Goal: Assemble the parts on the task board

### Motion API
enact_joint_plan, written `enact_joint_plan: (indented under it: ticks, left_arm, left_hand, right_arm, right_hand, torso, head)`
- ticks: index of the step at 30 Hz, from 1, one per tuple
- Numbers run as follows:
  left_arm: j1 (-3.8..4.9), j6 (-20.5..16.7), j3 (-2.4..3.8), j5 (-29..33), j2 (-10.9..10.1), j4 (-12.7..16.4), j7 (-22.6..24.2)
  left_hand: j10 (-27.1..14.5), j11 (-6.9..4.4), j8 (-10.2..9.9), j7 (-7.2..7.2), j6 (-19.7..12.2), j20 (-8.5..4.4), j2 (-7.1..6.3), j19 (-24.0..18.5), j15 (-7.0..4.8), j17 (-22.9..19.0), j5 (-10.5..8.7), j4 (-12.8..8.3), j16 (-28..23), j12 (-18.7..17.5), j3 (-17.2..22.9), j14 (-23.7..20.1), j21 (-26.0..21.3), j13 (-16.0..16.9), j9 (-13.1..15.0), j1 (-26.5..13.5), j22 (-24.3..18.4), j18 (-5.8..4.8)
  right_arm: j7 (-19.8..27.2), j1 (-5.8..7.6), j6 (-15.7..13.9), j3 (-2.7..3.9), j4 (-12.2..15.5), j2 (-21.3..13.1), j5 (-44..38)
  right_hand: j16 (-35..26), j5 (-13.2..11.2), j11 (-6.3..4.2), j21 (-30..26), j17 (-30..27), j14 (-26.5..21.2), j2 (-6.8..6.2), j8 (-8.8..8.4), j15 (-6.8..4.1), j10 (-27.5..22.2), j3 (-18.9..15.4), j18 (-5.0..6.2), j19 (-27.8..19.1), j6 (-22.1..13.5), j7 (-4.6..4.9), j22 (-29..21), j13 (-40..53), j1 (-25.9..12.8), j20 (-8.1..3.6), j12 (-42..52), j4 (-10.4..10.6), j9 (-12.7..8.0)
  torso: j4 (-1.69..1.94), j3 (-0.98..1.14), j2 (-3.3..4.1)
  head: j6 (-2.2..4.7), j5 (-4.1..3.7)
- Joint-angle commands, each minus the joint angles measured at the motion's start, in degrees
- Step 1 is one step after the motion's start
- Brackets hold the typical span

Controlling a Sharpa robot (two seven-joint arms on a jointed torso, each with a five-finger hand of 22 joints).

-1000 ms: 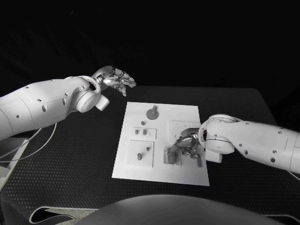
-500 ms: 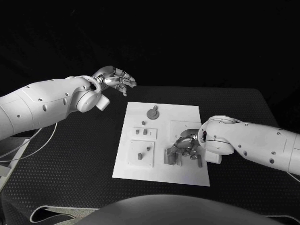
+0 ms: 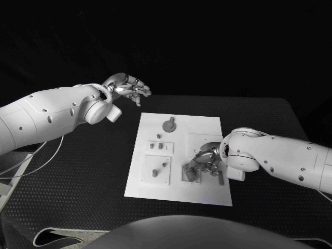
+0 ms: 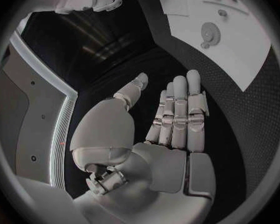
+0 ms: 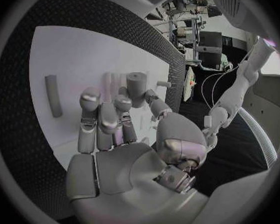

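While the left hand [image 3: 127, 86] hovers open, right hand [image 3: 206, 160] fingers grip a part [image 5: 136, 87].

Text: none readable | labels: none made out on the task board [image 3: 179, 155] | numbers, brands, signs: none legible on the arms or the table [image 3: 76, 166]

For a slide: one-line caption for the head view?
Right hand works at parts on the white task board; left hand hovers open beyond the board's far-left corner.
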Motion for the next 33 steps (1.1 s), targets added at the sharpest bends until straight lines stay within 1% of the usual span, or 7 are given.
enact_joint_plan:
  ticks: [1,5,8,18,28,30,33]
  left_arm:
    - [0.02,0.84,0.02,0.3,0.08,0.04,0.36]
    - [0.02,0.86,0.02,0.3,0.11,-0.01,0.38]
    - [0.02,0.93,0.02,0.3,0.12,-0.03,0.38]
    - [0.02,0.85,0.02,0.3,0.09,0.01,0.41]
    - [0.02,0.81,0.02,0.3,0.07,0.02,0.42]
    - [0.02,0.81,0.02,0.3,0.08,0.02,0.42]
    - [0.02,0.84,0.02,0.3,0.08,0.02,0.42]
  left_hand:
    - [-0.17,0.35,0.19,0.32,0.02,0.01,0.07,0.45,0.13,0.07,-0.03,0.34,-0.24,0.04,-0.01,0.22,-0.23,0.08,-0.06,-0.7,0.09,2.77]
    - [-0.17,0.35,0.2,0.32,0.02,0.01,0.09,0.45,0.13,0.08,-0.03,0.35,-0.24,0.05,0.0,0.22,-0.23,0.08,-0.07,-0.69,0.09,2.77]
    - [-0.17,0.35,0.2,0.32,0.02,0.01,0.1,0.45,0.13,0.08,-0.03,0.36,-0.25,0.05,0.01,0.23,-0.23,0.08,-0.07,-0.69,0.09,2.77]
    - [-0.17,0.35,0.23,0.32,0.0,0.01,0.11,0.45,0.13,0.11,-0.04,0.39,-0.27,0.04,0.02,0.23,-0.25,0.08,-0.09,-0.69,0.1,2.77]
    - [-0.18,0.35,0.25,0.32,0.0,0.01,0.1,0.46,0.13,0.14,-0.04,0.4,-0.28,0.05,0.03,0.24,-0.26,0.09,-0.12,-0.67,0.12,2.78]
    - [-0.18,0.35,0.26,0.32,0.0,0.01,0.1,0.46,0.13,0.14,-0.04,0.41,-0.29,0.05,0.03,0.24,-0.26,0.09,-0.12,-0.67,0.12,2.78]
    - [-0.18,0.35,0.27,0.32,-0.01,0.01,0.1,0.46,0.13,0.15,-0.04,0.41,-0.29,0.05,0.04,0.24,-0.26,0.09,-0.13,-0.67,0.12,2.78]
  right_arm:
    - [0.57,-0.07,-1.66,0.01,0.24,-0.24,-0.86]
    - [0.68,-0.07,-1.95,0.01,0.51,-0.44,-0.86]
    - [0.72,-0.07,-2.8,0.01,0.57,-0.53,-0.86]
    - [0.44,-0.07,-1.2,0.01,0.77,-0.49,-0.67]
    - [0.26,-0.07,-1.36,0.01,0.85,-0.49,-0.67]
    - [0.26,-0.07,-1.18,0.0,0.88,-0.49,-0.79]
    - [0.34,-0.07,-0.53,0.0,1.05,-0.53,-1.54]
  right_hand:
    - [-0.29,0.15,0.18,-0.28,0.2,-0.04,0.36,-0.24,-0.14,-0.4,0.02,3.95,-0.18,0.56,0.79,0.73,-0.08,-0.34,-0.03,-0.3,0.04,-0.06]
    - [-0.26,0.14,0.17,-0.27,0.31,0.02,0.36,-0.24,-0.14,-0.39,0.04,3.95,-0.17,0.59,0.79,0.73,-0.08,-0.35,-0.04,-0.28,0.02,-0.05]
    - [-0.24,0.14,0.17,-0.27,0.39,0.07,0.34,-0.24,-0.15,-0.38,0.04,3.95,-0.15,0.61,0.79,0.73,-0.08,-0.37,-0.04,-0.28,0.02,-0.05]
    - [-0.29,0.14,0.17,-0.27,0.23,0.02,0.31,-0.25,-0.15,-0.35,0.05,3.95,-0.11,0.65,0.78,0.72,-0.09,-0.55,-0.05,-0.25,0.08,-0.03]
    - [-0.34,0.14,0.17,-0.28,0.21,0.01,0.12,-0.3,-0.15,-0.35,0.05,3.95,-0.09,0.66,0.78,0.72,-0.11,-0.7,-0.07,-0.24,0.06,-0.02]
    - [-0.39,0.14,0.18,-0.3,0.17,0.0,-0.27,-0.36,-0.14,-0.35,0.0,3.95,-0.09,0.64,0.79,0.72,-0.13,-0.92,-0.07,-0.23,0.07,-0.01]
    - [-0.54,0.14,0.21,-0.38,-0.06,-0.11,-1.4,-0.52,-0.11,-0.41,-0.15,3.95,-0.1,0.54,0.82,0.69,-0.17,-1.54,-0.08,-0.25,0.26,-0.02]
  torso:
    - [0.04,0.01,0.01]
    - [0.06,0.01,0.01]
    - [0.04,-0.02,0.01]
    - [0.01,-0.05,-0.01]
    - [0.0,-0.03,-0.02]
    - [0.02,-0.03,0.0]
    - [0.03,-0.02,0.0]
  head:
    - [0.01,-0.01]
    - [0.01,0.0]
    - [0.01,0.08]
    - [0.01,0.06]
    - [0.01,0.02]
    - [0.01,0.03]
    - [0.01,0.07]
